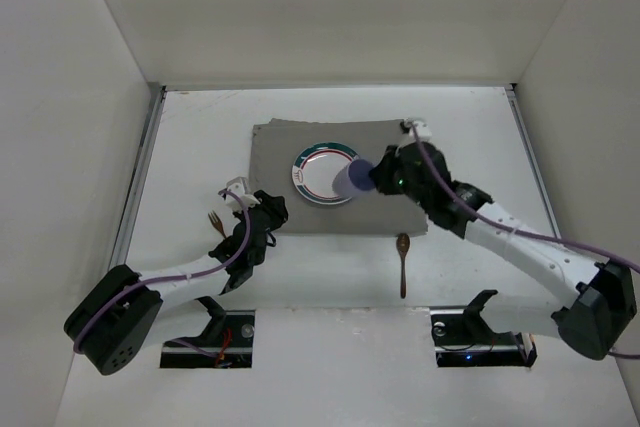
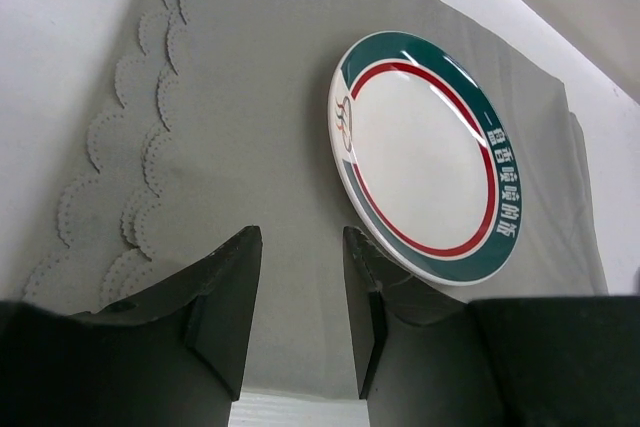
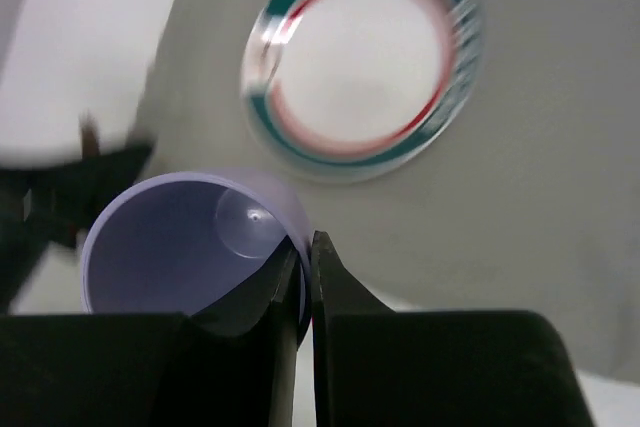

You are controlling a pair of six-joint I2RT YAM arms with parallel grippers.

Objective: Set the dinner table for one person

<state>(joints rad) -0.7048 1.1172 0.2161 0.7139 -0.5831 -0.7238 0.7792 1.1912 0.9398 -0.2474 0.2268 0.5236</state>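
Cup [image 3: 160, 257], mouth facing wrist, rim clenched in right tool [image 3: 306, 247]; left tool [image 2: 300, 247] released.

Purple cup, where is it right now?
In the top view the purple cup is pinched by its rim in the right gripper, overlapping the right edge of the plate on the grey mat.

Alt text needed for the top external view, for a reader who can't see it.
The right gripper holds a lilac cup over the right edge of a green-and-red-rimmed plate on a grey mat. The left gripper is at the mat's near-left corner; a brown fork beside it and a brown spoon lie on the white table.
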